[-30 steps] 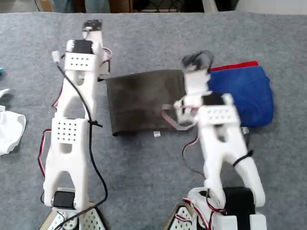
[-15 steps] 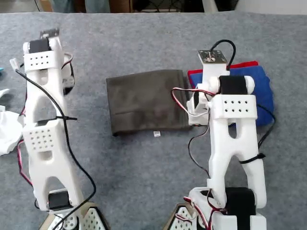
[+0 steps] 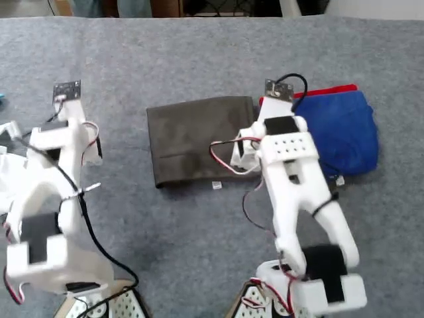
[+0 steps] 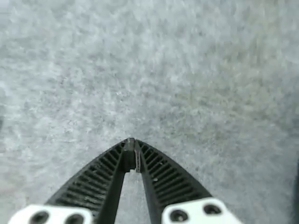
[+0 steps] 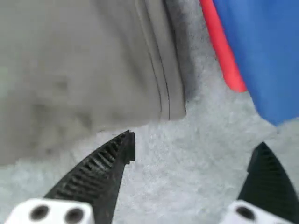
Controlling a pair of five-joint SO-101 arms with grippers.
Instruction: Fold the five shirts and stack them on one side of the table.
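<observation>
A dark grey shirt lies folded flat at the table's middle. To its right a blue shirt is stacked on a red shirt. My right arm stands between the grey shirt and that stack. Its gripper is open above the carpet, just off the grey shirt's folded edge, with the red and blue shirts close by. My left arm is at the table's left. The left gripper is shut on nothing above bare carpet.
A crumpled white shirt lies at the left edge, beside my left arm. The grey carpet is bare at the back and in front of the folded shirt. A small white tag sticks out at the grey shirt's near edge.
My left arm has swung from beside the grey shirt to the table's left and drawn back. The right arm stayed by the grey shirt's right edge and shifted slightly toward the front. The shirts have not moved.
</observation>
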